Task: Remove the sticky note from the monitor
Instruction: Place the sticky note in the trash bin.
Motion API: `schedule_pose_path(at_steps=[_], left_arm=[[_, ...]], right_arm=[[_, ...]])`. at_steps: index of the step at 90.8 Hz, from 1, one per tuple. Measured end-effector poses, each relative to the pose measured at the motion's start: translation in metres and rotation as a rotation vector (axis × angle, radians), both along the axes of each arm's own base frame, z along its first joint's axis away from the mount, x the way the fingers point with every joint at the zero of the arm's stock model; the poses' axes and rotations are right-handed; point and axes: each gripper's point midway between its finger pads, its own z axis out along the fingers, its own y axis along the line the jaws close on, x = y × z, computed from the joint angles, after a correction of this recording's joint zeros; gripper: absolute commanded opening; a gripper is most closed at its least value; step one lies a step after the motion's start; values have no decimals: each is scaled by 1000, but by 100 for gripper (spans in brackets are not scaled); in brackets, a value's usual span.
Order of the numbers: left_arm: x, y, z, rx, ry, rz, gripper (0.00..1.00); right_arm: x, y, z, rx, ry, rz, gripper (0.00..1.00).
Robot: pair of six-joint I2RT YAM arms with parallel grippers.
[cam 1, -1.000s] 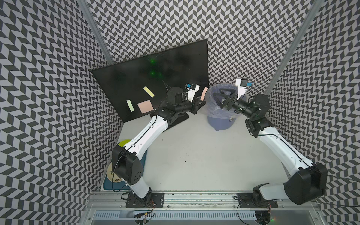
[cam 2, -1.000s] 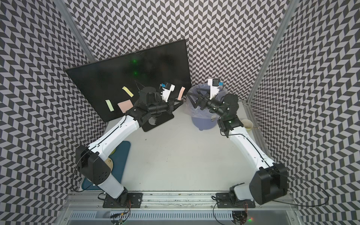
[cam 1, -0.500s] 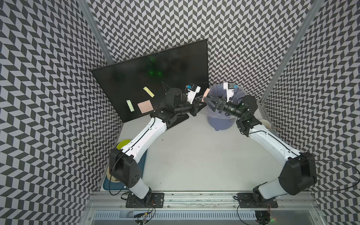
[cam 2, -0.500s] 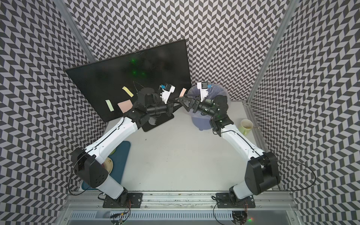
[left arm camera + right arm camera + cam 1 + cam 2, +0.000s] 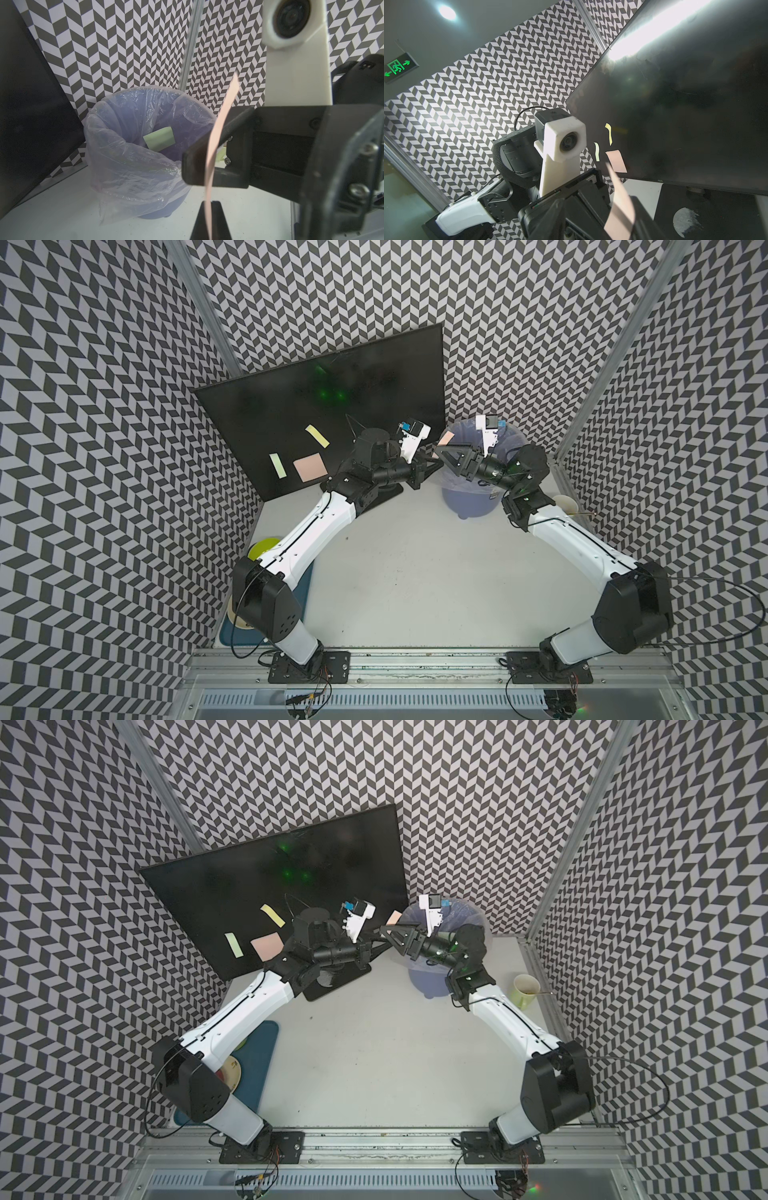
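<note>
The monitor (image 5: 332, 406) (image 5: 270, 886) leans at the back left. It carries a pink square note (image 5: 309, 467) and two yellowish strips (image 5: 317, 435) (image 5: 277, 465). My left gripper (image 5: 430, 460) (image 5: 209, 204) is shut on the lower edge of a pink sticky note (image 5: 444, 438) (image 5: 218, 135). It holds the note upright in the air between the screen's right edge and the bin. My right gripper (image 5: 439, 451) (image 5: 598, 199) faces it tip to tip. Its jaws stand apart around the same note (image 5: 620, 203), which lies against one finger (image 5: 643, 212).
A blue bin (image 5: 469, 497) with a clear plastic liner stands just right of the monitor, with a green note (image 5: 159, 140) inside. The monitor's black base (image 5: 332, 986) lies under my left wrist. A cup (image 5: 525, 990) stands at the right wall. A blue mat (image 5: 257, 1052) with dishes lies at the left.
My right arm swung left from over the bin to the note held by the left gripper, and its jaws narrowed around it. The left arm barely moved.
</note>
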Motion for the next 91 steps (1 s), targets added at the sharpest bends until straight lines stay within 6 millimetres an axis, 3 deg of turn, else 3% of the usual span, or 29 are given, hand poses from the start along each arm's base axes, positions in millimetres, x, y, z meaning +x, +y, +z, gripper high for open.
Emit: schedule_pose_path(at_steps=[7, 20, 39, 50, 69, 91], left_arm=[[0, 0, 0, 0, 0, 0, 6], [0, 0, 0, -1, -4, -1, 22], [2, 1, 0, 1, -6, 12, 60], [1, 7, -1, 20, -28, 39, 74], [-1, 36, 5, 48, -79, 151, 94], [18, 92, 11, 67, -111, 361, 100]], right_arm=[[0, 0, 0, 3, 3, 2, 26], [0, 0, -2, 1, 6, 3, 9], [6, -2, -8, -22, 4, -32, 7], [20, -13, -17, -58, 10, -103, 7], [72, -68, -20, -172, 0, -408, 7], [131, -138, -10, -330, -44, -766, 13]])
